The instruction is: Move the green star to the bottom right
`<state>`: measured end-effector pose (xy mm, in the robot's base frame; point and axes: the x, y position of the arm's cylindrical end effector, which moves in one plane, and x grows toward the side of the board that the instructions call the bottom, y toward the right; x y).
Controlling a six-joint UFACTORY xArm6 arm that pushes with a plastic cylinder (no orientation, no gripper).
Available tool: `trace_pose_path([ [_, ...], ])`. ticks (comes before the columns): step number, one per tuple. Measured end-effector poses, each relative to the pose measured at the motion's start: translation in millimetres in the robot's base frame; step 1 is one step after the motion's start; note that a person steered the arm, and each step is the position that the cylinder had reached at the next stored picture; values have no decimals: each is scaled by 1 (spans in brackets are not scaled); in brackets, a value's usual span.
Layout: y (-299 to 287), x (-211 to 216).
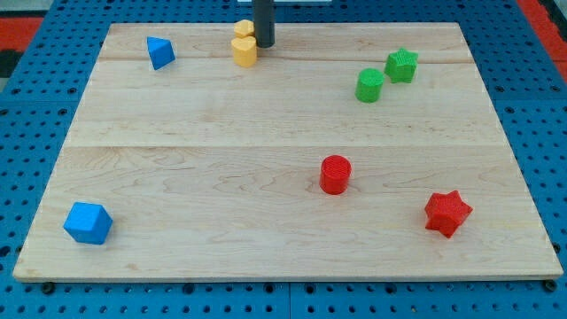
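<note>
The green star [401, 65] lies near the view's top right of the wooden board [221, 142]. A green cylinder [369, 85] sits just below and left of it, close but apart. My tip [264, 42] is at the view's top centre, right beside a yellow heart-shaped block [244, 50] and far to the left of the green star. A second yellow block [244, 29] sits just above the heart, partly behind the rod.
A red cylinder [335, 174] stands right of centre. A red star [446, 213] lies at the bottom right. A blue triangular block [159, 52] is at the top left, a blue cube-like block [88, 222] at the bottom left.
</note>
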<state>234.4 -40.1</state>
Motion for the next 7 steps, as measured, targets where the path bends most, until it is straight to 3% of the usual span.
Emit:
trace_pose_path([
  [1,12,6],
  [2,53,56],
  [3,57,85],
  [4,57,86],
  [5,86,58],
  [6,129,28],
  [7,181,28],
])
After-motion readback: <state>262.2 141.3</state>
